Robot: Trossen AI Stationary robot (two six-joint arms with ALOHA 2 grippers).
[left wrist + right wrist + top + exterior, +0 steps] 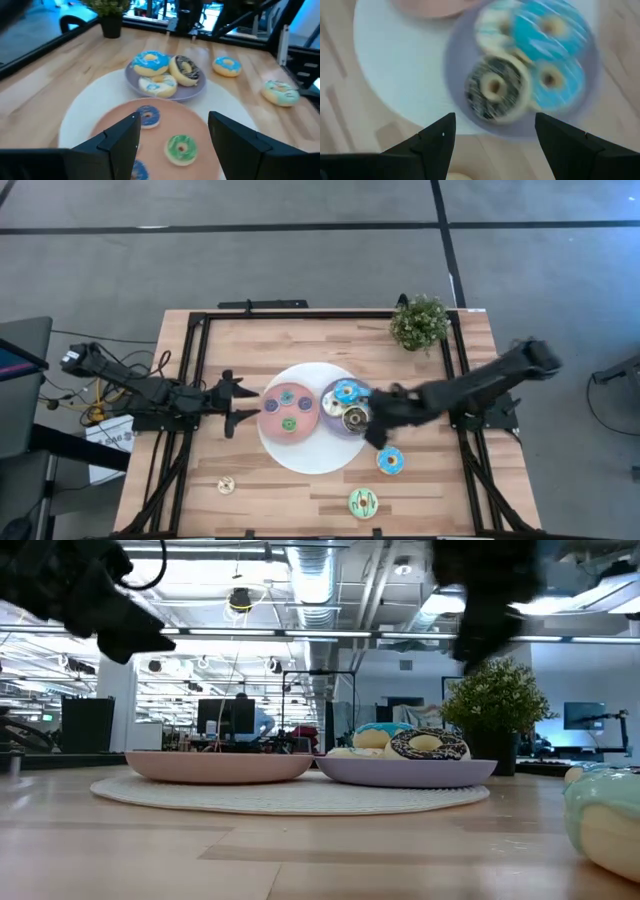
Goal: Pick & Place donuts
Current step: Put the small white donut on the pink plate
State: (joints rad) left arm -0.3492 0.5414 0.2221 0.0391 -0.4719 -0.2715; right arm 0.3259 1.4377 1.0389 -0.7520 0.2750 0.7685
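Currently: right gripper (492, 137) spread open, empty, above brown-iced donut (495, 90) on purple plate (457, 95) | left gripper (240, 403) open, empty | Risk: descending fingers nudge neighbouring blue donut (547, 32) off the crowded pile.

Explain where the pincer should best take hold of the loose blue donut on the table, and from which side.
Likely from above: the blue donut lies flat and alone on the wood table. Straddle one side of the ring, one finger in the hole, one outside, or span its whole width.
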